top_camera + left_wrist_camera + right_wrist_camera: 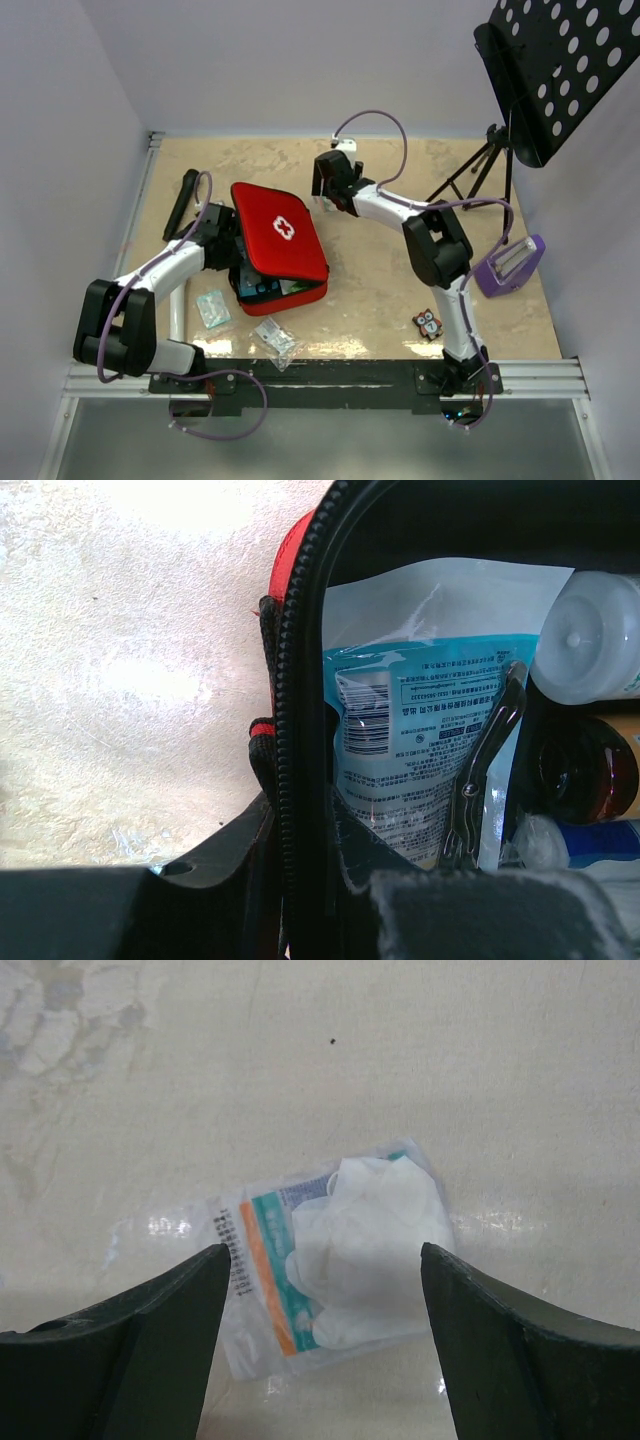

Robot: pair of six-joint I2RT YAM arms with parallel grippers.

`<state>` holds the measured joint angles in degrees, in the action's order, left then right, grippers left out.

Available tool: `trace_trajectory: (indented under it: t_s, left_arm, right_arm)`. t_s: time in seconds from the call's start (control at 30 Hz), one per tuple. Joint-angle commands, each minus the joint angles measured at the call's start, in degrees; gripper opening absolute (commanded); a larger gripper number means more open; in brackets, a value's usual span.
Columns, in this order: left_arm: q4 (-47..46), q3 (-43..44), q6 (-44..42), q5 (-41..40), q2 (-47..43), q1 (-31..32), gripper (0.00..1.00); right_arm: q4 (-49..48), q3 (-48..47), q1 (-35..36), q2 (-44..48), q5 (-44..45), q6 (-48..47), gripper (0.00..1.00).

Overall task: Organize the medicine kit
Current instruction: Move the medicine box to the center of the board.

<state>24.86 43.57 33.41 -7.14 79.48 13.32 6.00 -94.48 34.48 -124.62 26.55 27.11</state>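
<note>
The medicine kit (283, 243) lies left of the table's (380, 300) centre in the top view. Its red lid with the white cross is propped part-way up, and its open mouth faces 6 o'clock. The left gripper (236, 264) is at the kit's 8 o'clock edge. The right gripper (331, 186) hangs at the kit's 1 o'clock, apart from it. Two small clear packets lie on the table, one (212, 308) at the kit's 7 o'clock and another (277, 340) at 6 o'clock.

In the left wrist view, the left gripper (300, 885) pinches the kit's black zipper rim (290, 730), with one finger outside and one inside. Inside the kit are a blue-and-white sachet (410, 730), a metal clip (487, 765), a white bottle (590, 635) at 2 o'clock and a dark bottle (580, 770) below it.

In the right wrist view, the right gripper's (323, 1260) jaws are spread wide above a clear packet of white gloves (340, 1265), which lies flat on the table between them.
</note>
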Motion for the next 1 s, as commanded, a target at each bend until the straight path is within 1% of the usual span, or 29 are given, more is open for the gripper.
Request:
trace_trajectory:
  t_s: [0.0,0.17,0.27,0.3,0.33,0.47,0.53,0.57,0.63,0.73,0.83,0.97]
  left_arm:
    - [-4.56,0.55,1.04,3.80,-3.28,0.21,0.19]
    - [-5.00,0.20,1.13,4.06,-2.84,0.21,0.19]
    - [-5.09,0.46,1.13,4.15,-2.75,0.21,0.18]
    - [-5.00,0.55,1.13,4.15,-2.67,0.13,0.19]
    - [-5.00,0.64,1.22,4.06,-2.75,0.21,0.19]
    - [-4.91,0.99,1.04,3.89,-2.75,0.21,0.19]
    - [-5.00,1.08,1.22,4.15,-2.84,0.21,0.19]
    - [-5.09,1.16,1.13,4.24,-2.84,0.21,0.18]
    - [-5.09,1.69,1.39,4.32,-2.49,0.21,0.19]
    - [-6.14,2.57,1.92,4.94,-1.53,0.21,0.19]
    - [-7.37,4.06,3.06,6.16,0.75,0.30,0.19]
    - [-9.65,6.26,4.82,6.87,4.00,1.26,0.19]
  right_arm:
    - [3.23,-4.22,-0.64,-3.52,2.72,-1.01,0.79]
    - [5.95,-5.55,-1.43,-6.51,3.25,-0.92,0.79]
    - [6.22,-4.41,-1.69,-6.95,3.43,-1.01,0.74]
    - [6.39,-4.05,-1.87,-7.04,3.34,-1.01,0.71]
    - [6.31,-3.27,-1.87,-6.96,3.25,-0.92,0.67]
    - [5.34,0.95,-2.13,-5.73,2.37,0.48,0.33]
    - [4.55,4.20,-2.14,-3.72,2.19,1.80,0.17]
    - [4.03,5.69,-2.14,-1.79,2.19,2.32,0.11]
    - [2.36,9.90,-2.05,4.00,2.54,3.38,0.07]
    - [0.51,17.20,-0.65,15.94,2.90,4.35,0.06]
    - [1.82,23.53,2.51,28.16,4.57,4.26,0.05]
    - [5.51,31.09,10.58,43.28,5.80,4.18,0.06]
